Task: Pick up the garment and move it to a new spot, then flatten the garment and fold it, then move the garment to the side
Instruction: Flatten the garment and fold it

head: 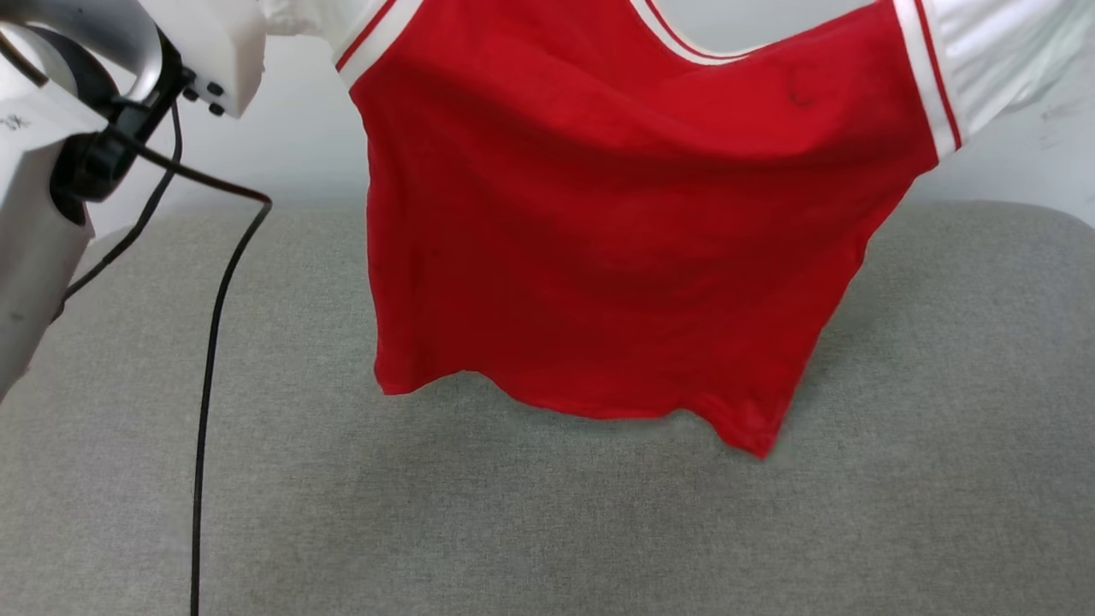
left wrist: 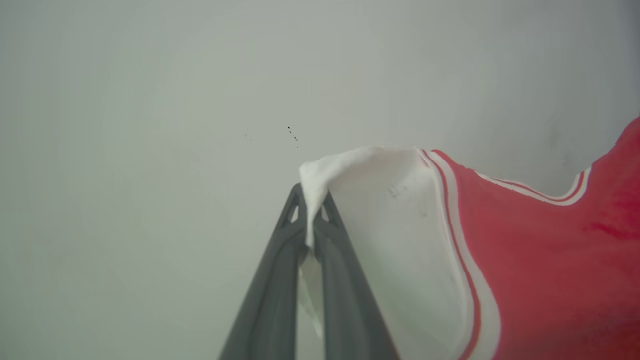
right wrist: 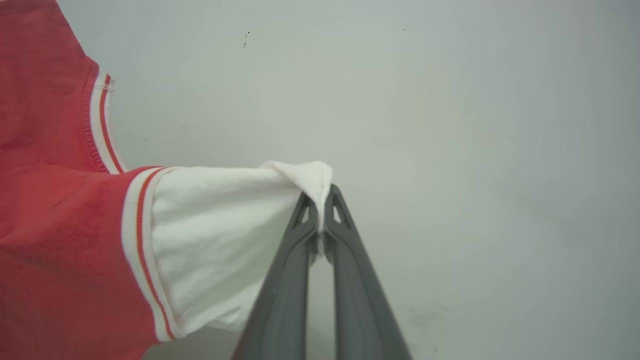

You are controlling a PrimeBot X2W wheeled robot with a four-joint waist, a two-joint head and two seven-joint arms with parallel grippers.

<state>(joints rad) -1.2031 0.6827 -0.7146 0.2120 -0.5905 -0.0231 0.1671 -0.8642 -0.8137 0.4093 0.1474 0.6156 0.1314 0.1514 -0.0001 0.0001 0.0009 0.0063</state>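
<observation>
Two-handed, with left gripper (left wrist: 312, 200) and right gripper (right wrist: 320, 200) each pinching a white sleeve (left wrist: 380, 210), hold the garment (head: 616, 239) taut and level, then lower hem-first onto the grey cushion (head: 547, 530).

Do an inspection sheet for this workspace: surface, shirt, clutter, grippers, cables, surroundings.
Surface: grey fabric pad, shadowed under the shirt.
Job's things: red shirt held up and spread; hem hangs low over the pad, contact unclear.
Clutter: nothing seen.
Grippers: left gripper and right gripper both shut, each pinching a white sleeve tip.
Cables: black cable hangs from the left arm across the pad.
Surroundings: pale wall behind.
</observation>
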